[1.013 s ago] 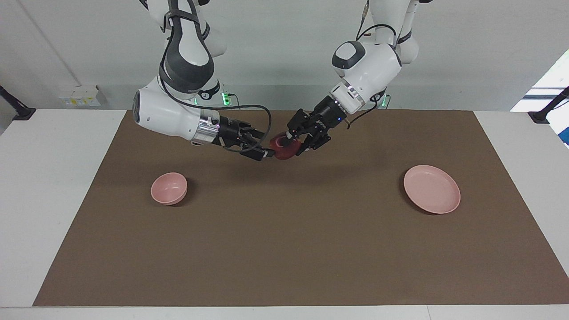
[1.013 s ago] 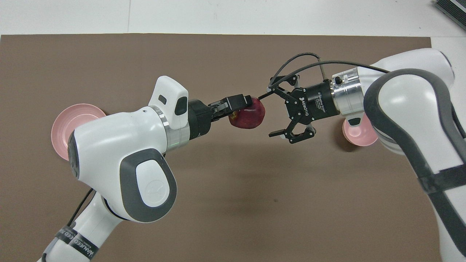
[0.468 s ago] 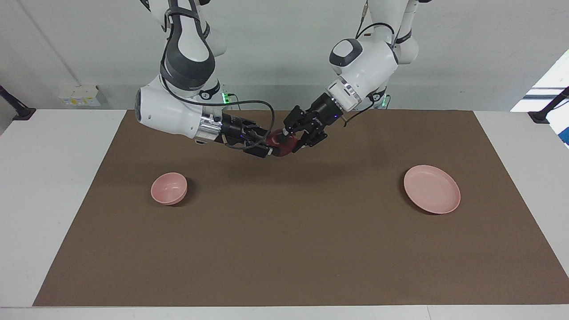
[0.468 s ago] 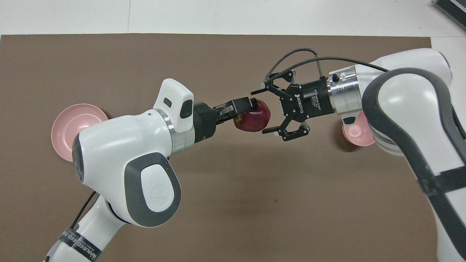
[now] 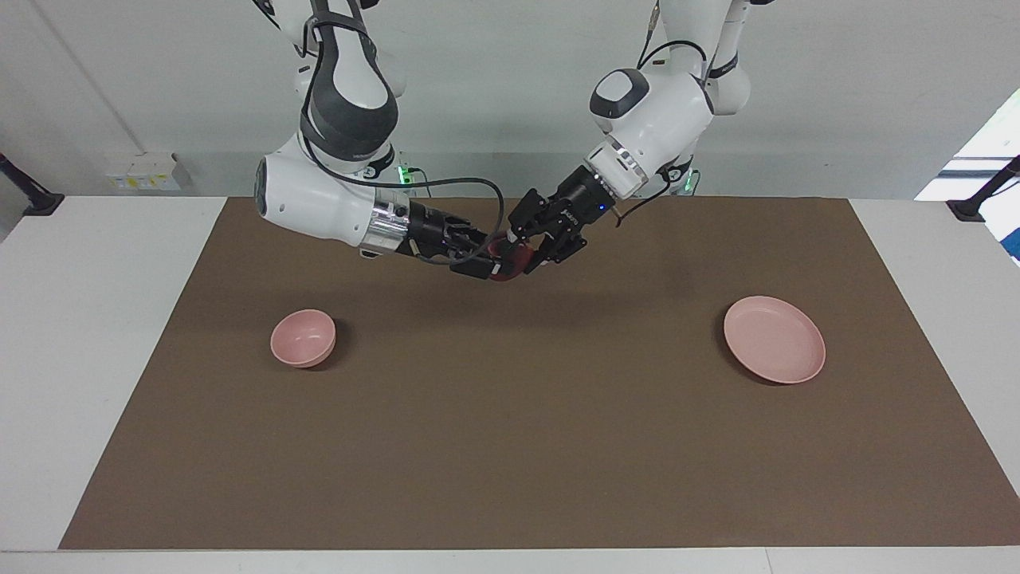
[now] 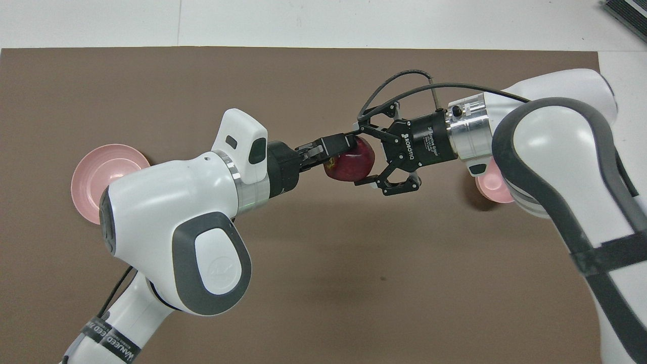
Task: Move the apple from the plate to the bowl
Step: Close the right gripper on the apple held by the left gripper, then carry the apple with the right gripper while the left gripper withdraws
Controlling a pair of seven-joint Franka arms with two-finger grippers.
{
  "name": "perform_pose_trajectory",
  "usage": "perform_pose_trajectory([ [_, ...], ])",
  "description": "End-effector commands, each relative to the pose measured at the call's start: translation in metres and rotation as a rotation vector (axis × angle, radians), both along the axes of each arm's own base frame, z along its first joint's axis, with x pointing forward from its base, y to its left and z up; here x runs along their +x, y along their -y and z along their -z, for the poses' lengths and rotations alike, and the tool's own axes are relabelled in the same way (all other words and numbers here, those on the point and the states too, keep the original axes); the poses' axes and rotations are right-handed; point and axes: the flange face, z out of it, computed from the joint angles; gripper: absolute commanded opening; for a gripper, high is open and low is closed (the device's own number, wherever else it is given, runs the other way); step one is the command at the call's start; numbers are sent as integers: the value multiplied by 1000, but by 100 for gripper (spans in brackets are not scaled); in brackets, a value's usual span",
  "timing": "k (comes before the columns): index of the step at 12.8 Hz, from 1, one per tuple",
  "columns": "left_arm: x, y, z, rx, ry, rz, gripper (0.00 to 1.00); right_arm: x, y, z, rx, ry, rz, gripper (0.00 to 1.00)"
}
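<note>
The dark red apple [image 6: 349, 166] [image 5: 511, 264] hangs in the air over the mat's middle, between both hands. My left gripper [image 6: 337, 155] [image 5: 524, 251] is shut on one side of it. My right gripper [image 6: 361, 155] [image 5: 494, 268] has its fingertips [image 6: 365, 178] pressed on the other side, one above and one below. The pale pink plate [image 5: 774, 339] [image 6: 86, 177] lies empty toward the left arm's end, partly under that arm in the overhead view. The small pink bowl [image 5: 303, 338] [image 6: 489, 188] stands empty toward the right arm's end, half hidden by the right arm from above.
A brown mat [image 5: 510, 414] covers most of the white table [image 5: 96, 319]. Both arms stretch high over the middle of the mat. A power socket box [image 5: 143, 171] sits at the wall.
My right gripper moved in on the apple and closed its open fingers onto it. The left gripper kept its hold and drew slightly toward the robots.
</note>
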Motion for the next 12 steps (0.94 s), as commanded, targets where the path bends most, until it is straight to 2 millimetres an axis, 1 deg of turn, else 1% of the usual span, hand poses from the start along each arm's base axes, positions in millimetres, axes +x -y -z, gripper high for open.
perform_pose_trajectory([
  [1, -4, 3, -7, -23, -6, -9, 0, 1, 5, 1, 14, 16, -17, 0],
  [4, -4, 3, -8, -25, -9, -9, 0, 4, 16, -1, 16, 32, -34, 0],
  [5, -3, 3, -8, -25, -10, -9, 25, 6, 27, -1, 16, 50, -42, 0],
  [6, -3, 3, -8, -23, -9, -9, 59, 7, 35, 0, 21, 67, -61, 0],
  [7, -3, 3, -8, -22, -9, -10, 89, 8, 44, -1, 23, 75, -64, 0],
  [8, -3, 3, -9, -17, -1, -5, 100, 8, 48, -1, 23, 81, -76, 0],
  [9, -3, 3, -8, -15, -3, -2, 100, 8, 52, -1, 3, 94, -95, 0],
  [11, -1, 0, -7, 10, 12, 9, 100, 10, 69, 1, -12, 125, -111, 0],
  [12, 4, -6, -7, 46, 33, 18, 100, 10, 79, 7, -40, 148, -149, 0],
])
